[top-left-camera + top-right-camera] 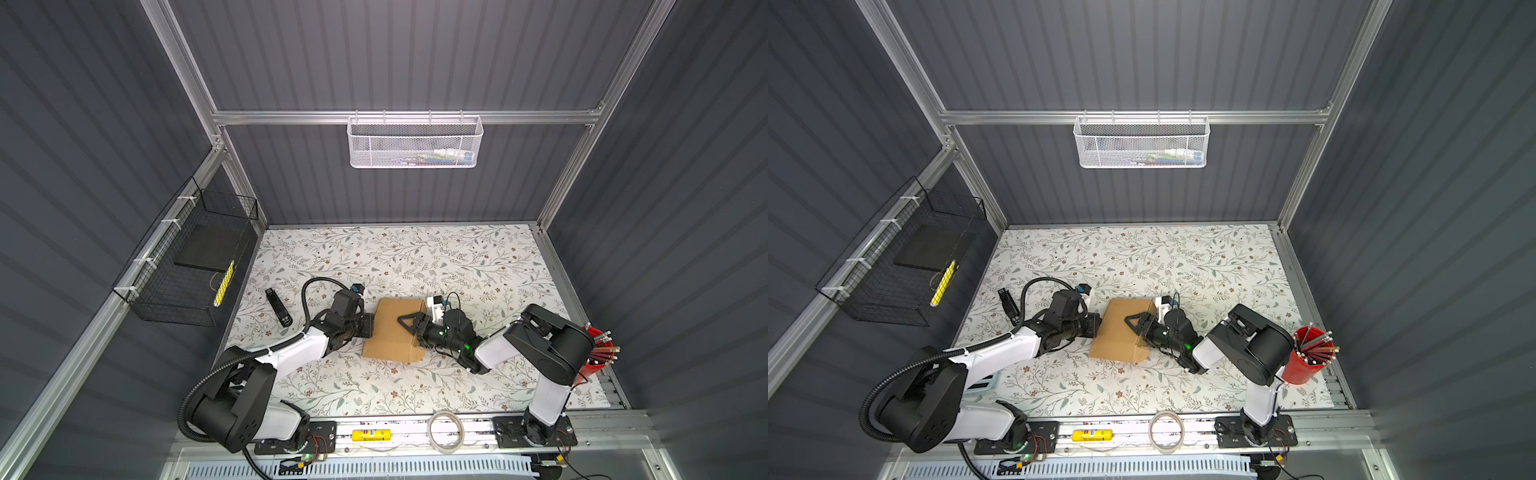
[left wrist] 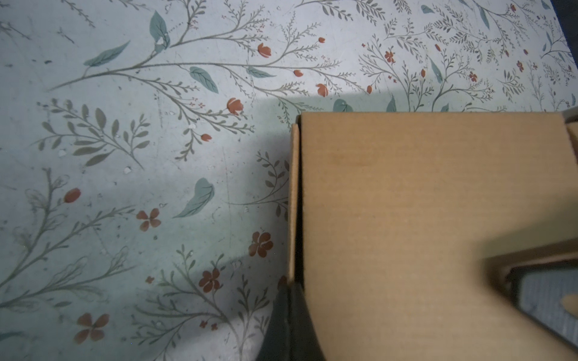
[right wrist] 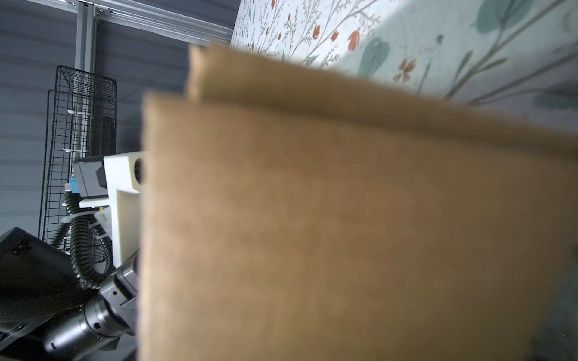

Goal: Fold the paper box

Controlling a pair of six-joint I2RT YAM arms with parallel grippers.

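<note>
- Brown cardboard paper box sits on the middle of the floral table, lid down, between both arms.
- Left gripper is closed tight against the box's left wall.
- Right gripper reaches over the box's right side; its grip cannot be told.

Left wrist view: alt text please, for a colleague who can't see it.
A brown corrugated cardboard box lies on the pale floral-print table with its lid folded down, a narrow side wall showing outside the lid's edge. The shut left gripper sits at that wall's end, and a blurred black triangular finger overlaps the lid.
</note>
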